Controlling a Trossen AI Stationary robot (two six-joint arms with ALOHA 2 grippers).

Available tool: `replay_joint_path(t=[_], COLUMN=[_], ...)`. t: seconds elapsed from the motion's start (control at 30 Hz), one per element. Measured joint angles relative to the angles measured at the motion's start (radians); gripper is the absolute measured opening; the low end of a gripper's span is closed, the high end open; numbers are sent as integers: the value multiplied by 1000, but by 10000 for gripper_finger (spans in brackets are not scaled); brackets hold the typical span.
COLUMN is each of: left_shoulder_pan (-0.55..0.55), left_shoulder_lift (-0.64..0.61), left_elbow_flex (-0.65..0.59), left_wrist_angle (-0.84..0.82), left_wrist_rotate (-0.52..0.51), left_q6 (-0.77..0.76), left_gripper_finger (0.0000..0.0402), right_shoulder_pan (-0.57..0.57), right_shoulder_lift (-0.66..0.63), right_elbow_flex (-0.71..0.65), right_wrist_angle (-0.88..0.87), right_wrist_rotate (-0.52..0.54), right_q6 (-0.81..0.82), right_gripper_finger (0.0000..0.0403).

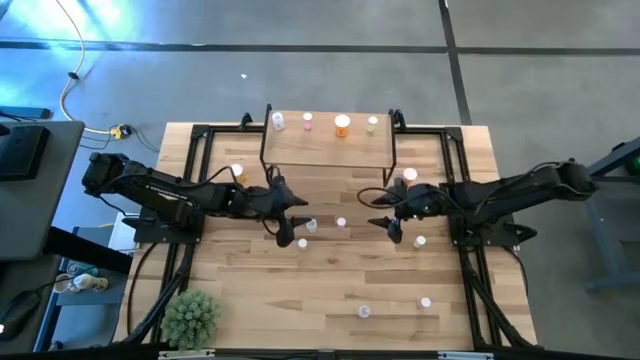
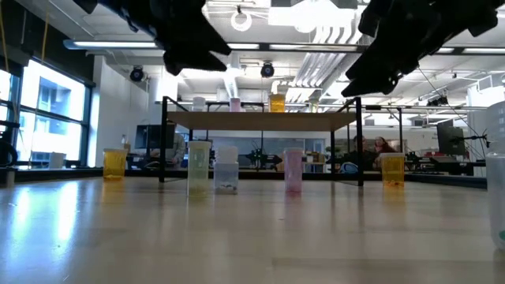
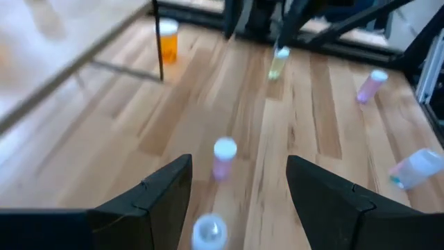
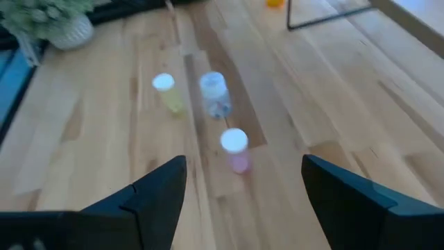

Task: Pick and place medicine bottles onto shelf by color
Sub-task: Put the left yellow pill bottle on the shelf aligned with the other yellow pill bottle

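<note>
Green spikes of the plant ball (image 1: 190, 316) sit at the near left corner of the wooden table (image 1: 250, 300). Just right of that, the left arm reaches in over the middle of the table, and the left gripper (image 1: 291, 222) hangs above the boards with its fingers spread and nothing between them. Under and just past it stand three small white-capped bottles in a loose row: a yellowish bottle (image 2: 198, 166), a whitish-blue bottle (image 2: 226, 174) and a pink bottle (image 2: 293, 170), all upright on the tabletop in front of the shelf (image 1: 328, 148). An orange bottle (image 1: 236, 173) stands by the shelf's left legs. On the shelf's far edge I see four bottles in a line, a pale one, a pink one, an orange one and a yellowish one. Further right, the right gripper (image 1: 387, 222) hovers over the table facing the left one, its fingers wide apart and empty. Another orange bottle (image 2: 392, 169) stands near the shelf's right legs. Two more small bottles lie or stand near the table's front right.
</note>
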Motion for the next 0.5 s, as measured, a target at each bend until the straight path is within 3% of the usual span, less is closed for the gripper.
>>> replay_joint_path(t=[0.27,0.5], left_shoulder_pan=[-78,-204], left_shoulder_lift=[18,37], left_elbow_flex=[-1,0], left_wrist_angle=[-132,-186], left_wrist_rotate=[-19,-198], left_q6=[-92,-104], left_gripper_finger=[225,225], right_shoulder_pan=[18,17], right_shoulder_lift=[0,0], right_elbow_flex=[-39,-39], right_wrist_angle=[115,112], right_wrist_rotate=[1,0], right_q6=[-60,-62], right_gripper_finger=[277,277])
